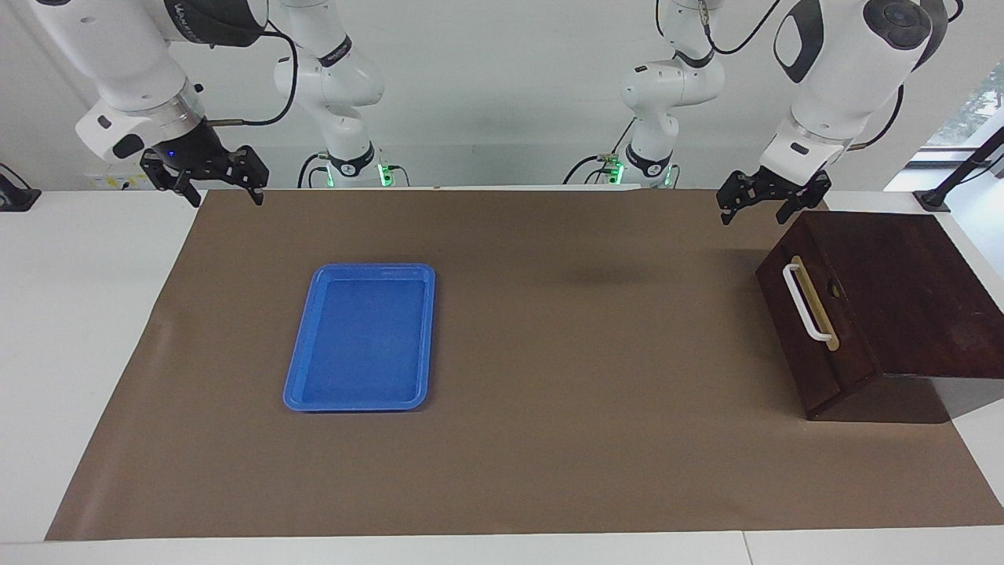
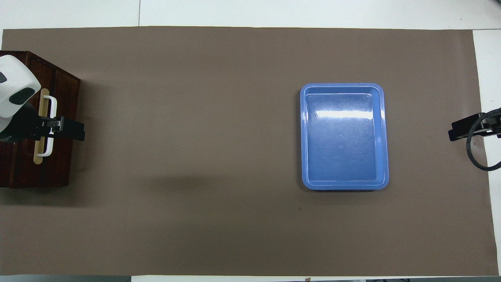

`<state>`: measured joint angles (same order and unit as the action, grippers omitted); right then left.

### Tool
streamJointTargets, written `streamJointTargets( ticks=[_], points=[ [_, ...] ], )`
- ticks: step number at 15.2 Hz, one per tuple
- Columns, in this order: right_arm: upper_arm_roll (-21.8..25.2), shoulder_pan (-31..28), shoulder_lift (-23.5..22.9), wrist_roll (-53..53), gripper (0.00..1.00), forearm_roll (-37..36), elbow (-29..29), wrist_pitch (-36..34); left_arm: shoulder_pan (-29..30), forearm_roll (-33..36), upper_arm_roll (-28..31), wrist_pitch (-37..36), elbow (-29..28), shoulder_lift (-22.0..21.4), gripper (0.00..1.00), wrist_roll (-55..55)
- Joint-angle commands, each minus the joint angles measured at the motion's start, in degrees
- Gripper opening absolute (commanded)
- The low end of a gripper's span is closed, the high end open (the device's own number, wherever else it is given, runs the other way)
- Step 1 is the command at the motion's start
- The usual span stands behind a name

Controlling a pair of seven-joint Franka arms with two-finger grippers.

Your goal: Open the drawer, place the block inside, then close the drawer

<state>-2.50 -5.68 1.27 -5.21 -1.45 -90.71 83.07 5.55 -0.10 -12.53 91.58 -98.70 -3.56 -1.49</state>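
Note:
The dark brown wooden drawer (image 1: 816,353) sits shut at the left arm's end of the table, its white bar handle (image 1: 805,302) facing the middle of the mat. In the overhead view the drawer (image 2: 58,164) and handle (image 2: 51,102) lie partly under my left arm. My left gripper (image 1: 753,210) (image 2: 76,131) hangs open and empty in the air over the drawer's front, by the corner nearest the robots, touching nothing. My right gripper (image 1: 225,192) (image 2: 455,133) waits open and empty over the mat's edge at the right arm's end. The block is out of view.
A flat blue plastic tray (image 1: 302,396) (image 2: 384,133) lies empty on the brown mat (image 1: 588,392), toward the right arm's end. White table margins border the mat.

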Motion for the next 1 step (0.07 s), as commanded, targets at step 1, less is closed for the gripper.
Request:
streamJointTargets(
  ticks=[1],
  points=[
    [-0.1,-0.4,0.4,0.6,1.0,0.1,-0.3,-0.5,-0.3,0.4,0.1,-0.7,0.2,-0.1,1.0,0.6]
  ],
)
